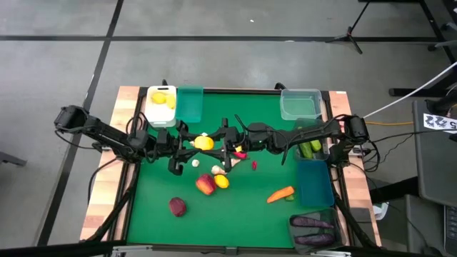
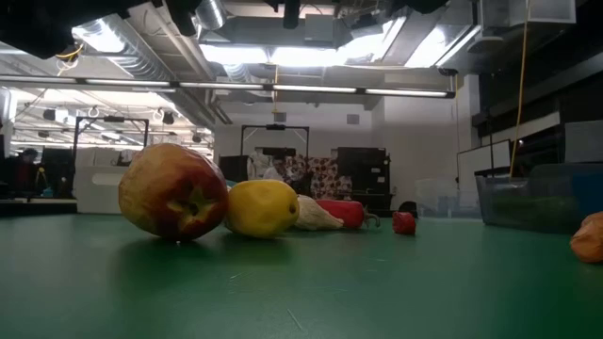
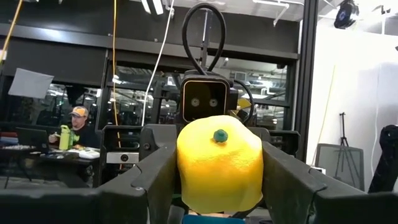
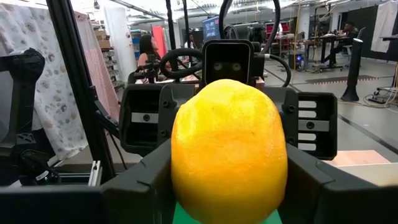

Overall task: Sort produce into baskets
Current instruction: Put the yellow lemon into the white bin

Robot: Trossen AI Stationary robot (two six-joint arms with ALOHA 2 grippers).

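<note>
A yellow lemon (image 1: 204,143) hangs above the middle of the green table (image 1: 243,214), between my two grippers. My left gripper (image 1: 191,143) reaches it from the table's left and is shut on it. My right gripper (image 1: 218,142) comes from the right and is part open around it. The left wrist view shows the lemon's end with the green stem dot (image 3: 219,135); the right wrist view shows its plain opposite end (image 4: 229,155). On the table below lie an apple (image 1: 205,185), another lemon (image 1: 222,181), two garlic bulbs (image 1: 218,170), a chili (image 1: 240,153) and a carrot (image 1: 280,193). My left gripper pinches the lemon's two flanks (image 3: 186,174) between its fingers (image 3: 152,183), coming roughly level from the table's left. The stem end faces back along the fingers. The lemon is clear of the table. My right gripper has the same lemon between its part-open fingers (image 4: 311,183), level from the table's right. The lemon's long axis runs along the fingers, and it is lifted clear.
A white basket (image 1: 161,106) with lemons and a teal basket (image 1: 190,103) stand at the far left, a clear one (image 1: 300,103) at the far right. A blue basket (image 1: 315,183) and a dark basket (image 1: 313,230) with eggplants line the right edge. A dark red piece (image 1: 177,206) lies near the front.
</note>
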